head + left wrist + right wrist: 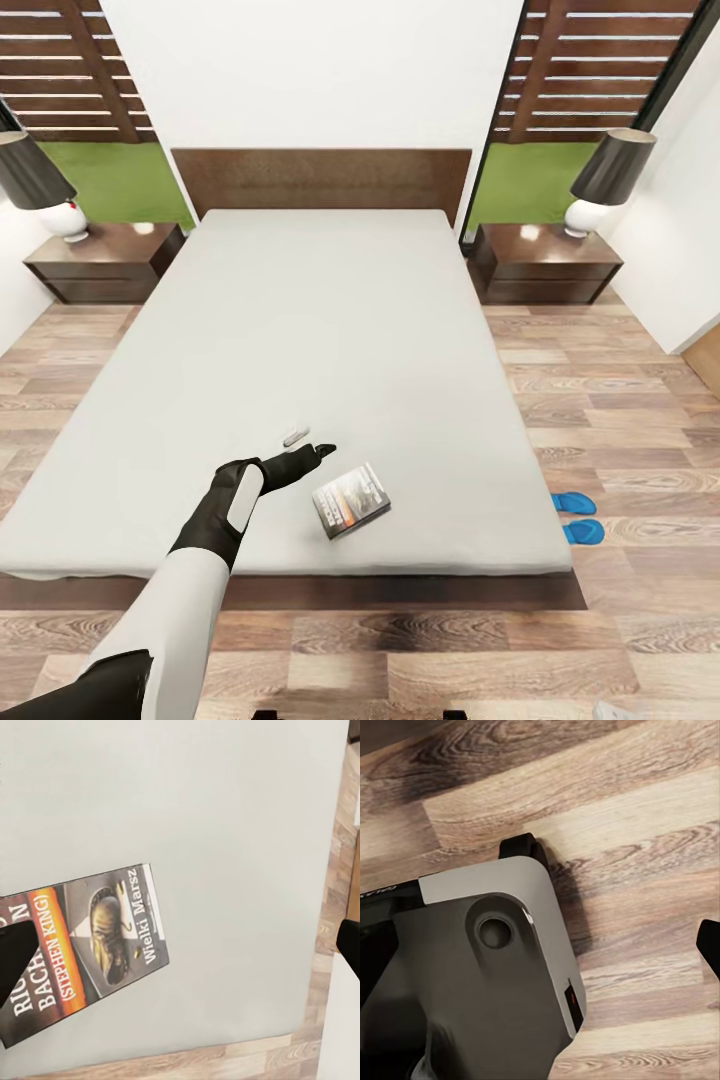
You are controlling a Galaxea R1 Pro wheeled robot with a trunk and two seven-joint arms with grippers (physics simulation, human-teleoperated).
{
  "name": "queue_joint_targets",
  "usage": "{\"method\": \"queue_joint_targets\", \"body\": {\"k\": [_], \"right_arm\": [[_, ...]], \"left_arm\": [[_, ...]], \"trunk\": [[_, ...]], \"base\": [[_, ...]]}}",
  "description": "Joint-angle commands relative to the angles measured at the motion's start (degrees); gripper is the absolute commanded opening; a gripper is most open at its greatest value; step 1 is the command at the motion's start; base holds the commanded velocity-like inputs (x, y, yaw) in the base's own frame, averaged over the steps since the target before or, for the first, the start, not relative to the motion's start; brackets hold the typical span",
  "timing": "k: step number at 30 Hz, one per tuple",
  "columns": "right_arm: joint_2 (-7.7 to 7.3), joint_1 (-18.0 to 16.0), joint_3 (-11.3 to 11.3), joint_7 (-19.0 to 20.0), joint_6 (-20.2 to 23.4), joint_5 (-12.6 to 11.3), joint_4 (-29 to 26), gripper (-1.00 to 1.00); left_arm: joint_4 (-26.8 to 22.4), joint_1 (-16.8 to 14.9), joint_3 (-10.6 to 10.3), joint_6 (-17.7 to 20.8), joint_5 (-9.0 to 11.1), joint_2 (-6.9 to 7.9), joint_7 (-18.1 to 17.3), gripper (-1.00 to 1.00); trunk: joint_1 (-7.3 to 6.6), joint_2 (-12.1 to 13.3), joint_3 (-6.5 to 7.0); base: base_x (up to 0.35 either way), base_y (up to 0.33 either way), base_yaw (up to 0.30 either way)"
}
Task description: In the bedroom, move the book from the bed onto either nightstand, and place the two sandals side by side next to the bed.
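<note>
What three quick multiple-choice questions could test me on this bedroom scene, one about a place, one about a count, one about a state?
1. Where is the book?
A. On a nightstand
B. On the bed near its foot
C. On the floor

2. How many blue sandals lie on the floor?
A. One
B. Two
C. Four

3. Is the left claw holding the book?
A. Yes, lifted
B. No, it hangs beside it
C. Yes, pressed flat

Answers: 1 B, it lies on the mattress by the foot edge. 2 B, a pair sits beside the bed. 3 B, mattress shows between claw and book.
</note>
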Motion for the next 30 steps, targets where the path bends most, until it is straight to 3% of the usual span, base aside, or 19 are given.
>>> {"method": "queue_joint_targets", "body": {"k": [1,30], "right_arm": [[0.02,-0.08,0.48,0.41,-0.23,-0.49,0.24,1.00],[0.02,-0.08,0.48,0.29,-0.23,-0.49,0.24,1.00]], "left_arm": [[-0.04,-0.04,0.35,0.46,0.11,-0.08,-0.18,1.00],[-0.04,-0.04,0.35,0.46,0.11,-0.08,-0.18,1.00]], "trunk": [[0.01,-0.06,-0.15],[0.01,-0.06,-2.77]], "base": [[0.000,0.000,0.000],[0.000,0.000,0.000]]}}
